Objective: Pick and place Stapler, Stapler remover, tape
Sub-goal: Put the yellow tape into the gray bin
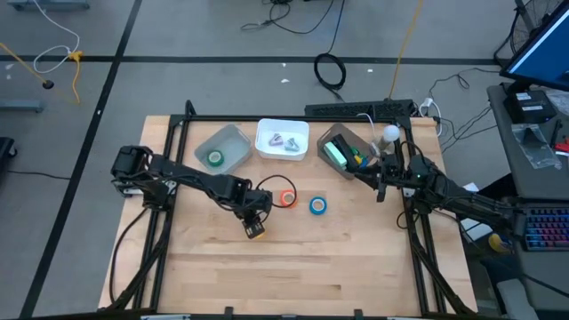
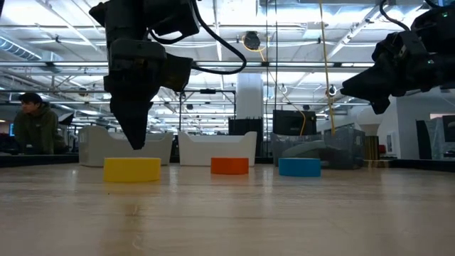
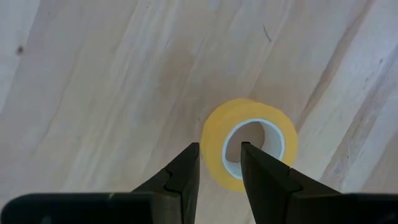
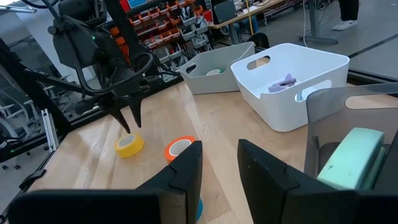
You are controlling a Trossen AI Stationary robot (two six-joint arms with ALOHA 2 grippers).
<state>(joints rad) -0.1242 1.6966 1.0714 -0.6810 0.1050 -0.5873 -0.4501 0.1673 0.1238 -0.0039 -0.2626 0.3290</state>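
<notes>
The yellow tape lies flat on the wooden table, with my left gripper open and pointing down just above it. One finger stands over the roll's hole and the other outside its wall, clear of it in the low view. The orange tape and the blue tape lie flat to its right. The green tape sits in the left grey bin. A purple stapler remover lies in the white bin and a teal stapler in the right grey bin. My right gripper hangs open and level beside that bin.
Three bins stand in a row along the table's far side: grey, white and grey. Bare wood stretches from the tapes to the near edge. A person sits in the room beyond the table.
</notes>
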